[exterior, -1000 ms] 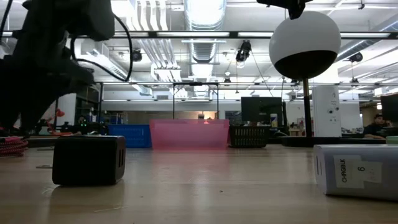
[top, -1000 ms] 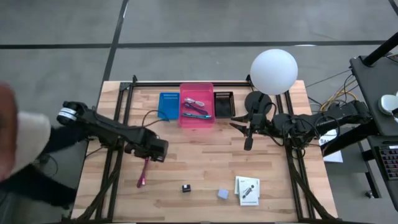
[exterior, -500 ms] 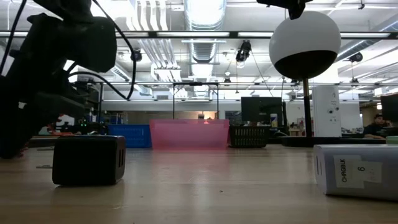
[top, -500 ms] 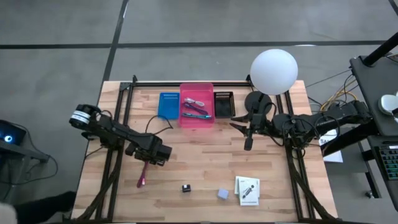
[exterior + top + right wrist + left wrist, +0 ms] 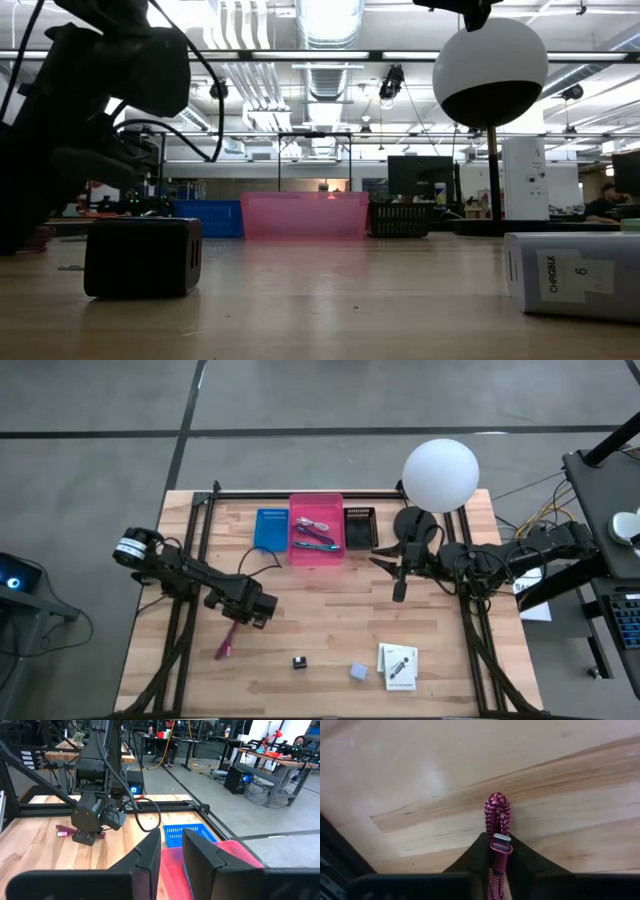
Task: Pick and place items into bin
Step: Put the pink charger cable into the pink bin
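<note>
The magenta strap (image 5: 228,643) lies slanted on the wooden table near its left side. My left gripper (image 5: 250,612) is shut on its far end; the left wrist view shows the braided loop (image 5: 497,812) past the fingers. My right gripper (image 5: 400,588) hovers right of the pink bin (image 5: 316,550), its fingers a narrow gap apart with nothing between them. The bin holds bundled cables. A tiny black cube (image 5: 299,661), a grey-blue cube (image 5: 358,671) and a white card (image 5: 397,665) rest near the front edge. My left gripper pinches the strap between its two fingers just behind its looped end (image 5: 496,857), beside a small metal piece (image 5: 501,841). The fingers come from above, pointing down. The loop sticks out past the fingertips; the rest (image 5: 226,647) trails toward the near left.
A blue tray (image 5: 270,528) and a black tray (image 5: 360,525) flank the bin at the far edge. The white globe lamp (image 5: 440,473) stands at the far right. In the low view the black cube (image 5: 143,257) and a white box (image 5: 575,275) sit close.
My left gripper has moved a little toward the near and right edges, down over the strap's far end. The strap has turned: its near end has swung toward the table's left. A person at the left edge has gone out of view.
</note>
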Controlling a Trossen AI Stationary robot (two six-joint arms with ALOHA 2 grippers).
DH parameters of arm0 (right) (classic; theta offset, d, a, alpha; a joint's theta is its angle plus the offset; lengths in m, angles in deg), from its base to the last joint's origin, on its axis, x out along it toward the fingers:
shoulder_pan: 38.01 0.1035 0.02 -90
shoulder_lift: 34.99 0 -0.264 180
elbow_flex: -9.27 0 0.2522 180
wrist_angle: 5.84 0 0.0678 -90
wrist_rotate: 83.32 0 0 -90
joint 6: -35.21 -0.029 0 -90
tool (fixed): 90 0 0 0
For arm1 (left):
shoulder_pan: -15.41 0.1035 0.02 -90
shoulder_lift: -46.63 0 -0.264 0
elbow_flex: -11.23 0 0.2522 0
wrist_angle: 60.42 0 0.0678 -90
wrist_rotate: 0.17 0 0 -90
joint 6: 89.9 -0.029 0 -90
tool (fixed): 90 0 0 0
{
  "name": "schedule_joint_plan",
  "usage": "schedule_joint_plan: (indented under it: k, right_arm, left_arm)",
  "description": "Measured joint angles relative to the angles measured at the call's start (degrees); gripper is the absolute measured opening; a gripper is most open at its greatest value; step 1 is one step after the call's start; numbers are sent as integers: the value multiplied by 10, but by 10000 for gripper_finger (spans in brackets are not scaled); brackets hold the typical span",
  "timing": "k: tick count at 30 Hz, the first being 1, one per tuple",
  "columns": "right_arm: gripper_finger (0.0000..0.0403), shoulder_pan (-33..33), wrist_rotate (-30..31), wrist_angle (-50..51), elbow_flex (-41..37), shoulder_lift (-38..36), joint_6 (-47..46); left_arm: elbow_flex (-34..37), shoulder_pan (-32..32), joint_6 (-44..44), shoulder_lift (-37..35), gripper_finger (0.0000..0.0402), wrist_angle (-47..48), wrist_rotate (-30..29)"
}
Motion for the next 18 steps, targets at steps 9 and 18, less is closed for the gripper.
schedule_joint_plan:
  k: [9, 18]
  right_arm:
    - [66, 0, 0, 0, 0, 0, 0]
    - [69, 0, 0, 0, 0, 0, 4]
  left_arm:
    - [-8, -1, -34, -15, 15, -23, -9]
    - [-7, -1, -51, -159, 10, -144, -79]
